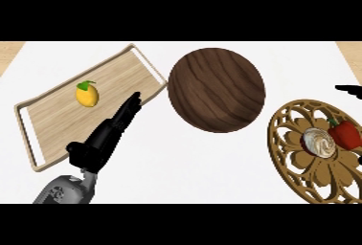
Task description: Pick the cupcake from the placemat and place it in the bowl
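Observation:
The cupcake (pixel 320 142), pale with swirled cream, sits on the round ornate wooden placemat (pixel 293 158) at the right. The dark walnut bowl (pixel 216 89) stands in the middle, left of the placemat. My left hand (pixel 107 135) lies at the lower left with straight fingers pointing up toward the tray's near edge, holding nothing. Of my right hand (pixel 349 90) only black fingertips show at the right edge, above the placemat; the rest is cut off.
A red pepper (pixel 344 134) lies on the placemat, touching the cupcake's right side. A light wooden tray (pixel 50 110) with cut-out handles at the left holds a lemon (pixel 87 94). The white counter lies between tray, bowl and placemat.

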